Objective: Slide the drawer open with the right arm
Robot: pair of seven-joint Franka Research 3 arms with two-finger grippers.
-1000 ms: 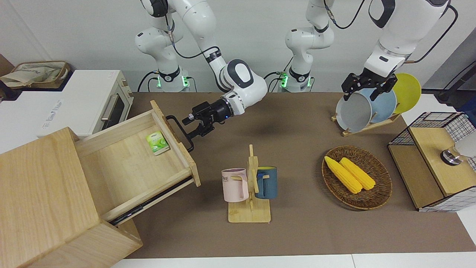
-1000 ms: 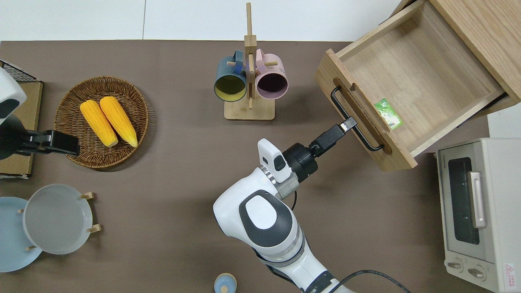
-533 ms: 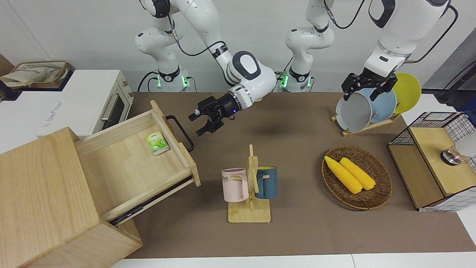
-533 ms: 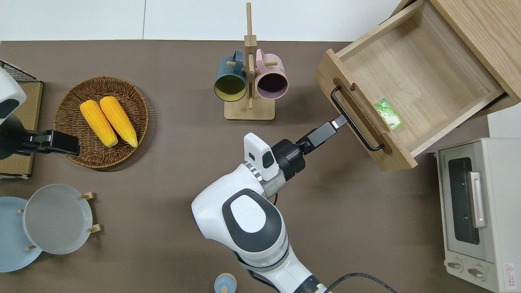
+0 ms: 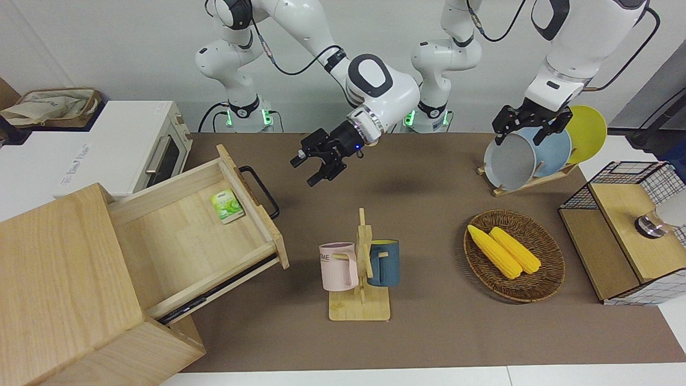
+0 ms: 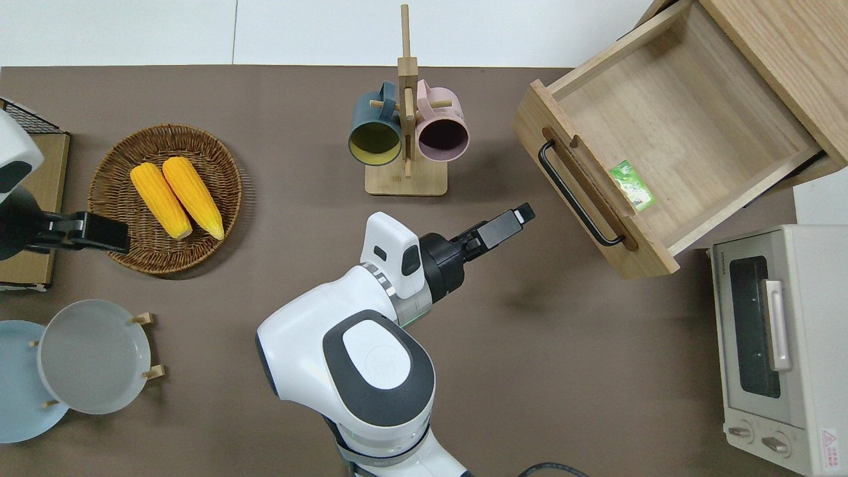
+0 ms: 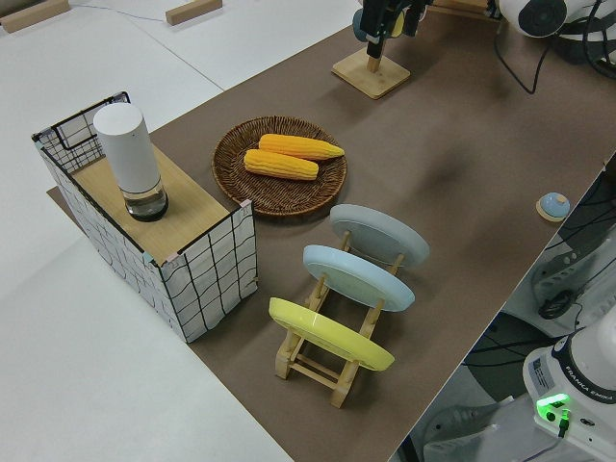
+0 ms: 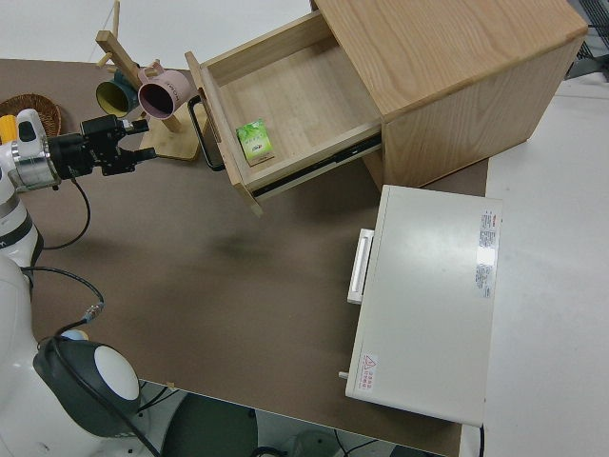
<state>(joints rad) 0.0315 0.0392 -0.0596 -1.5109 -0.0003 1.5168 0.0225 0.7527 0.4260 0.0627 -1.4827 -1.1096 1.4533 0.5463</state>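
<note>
The light-wood drawer (image 5: 182, 236) (image 6: 669, 126) (image 8: 285, 105) stands pulled far out of its cabinet (image 5: 64, 279). Its black bar handle (image 5: 260, 190) (image 6: 580, 195) (image 8: 207, 133) is free. A small green packet (image 5: 228, 205) (image 6: 633, 185) lies inside, against the drawer's front panel. My right gripper (image 5: 306, 170) (image 6: 523, 213) (image 8: 143, 138) hangs open and holds nothing. It is over bare table, a short way off the handle, between the drawer front and the mug rack. My left gripper (image 5: 530, 128) is parked and open.
A mug rack (image 5: 360, 268) (image 6: 406, 126) with a pink and a blue mug stands mid-table. A white toaster oven (image 5: 123, 150) (image 6: 775, 338) sits beside the cabinet. A basket of corn (image 5: 514, 254), a plate rack (image 5: 536, 153) and a wire-mesh box (image 5: 627, 230) fill the left arm's end.
My right gripper has drawn back from the drawer handle toward the middle of the table and risen. The drawer has stayed open and still. The left arm has not moved.
</note>
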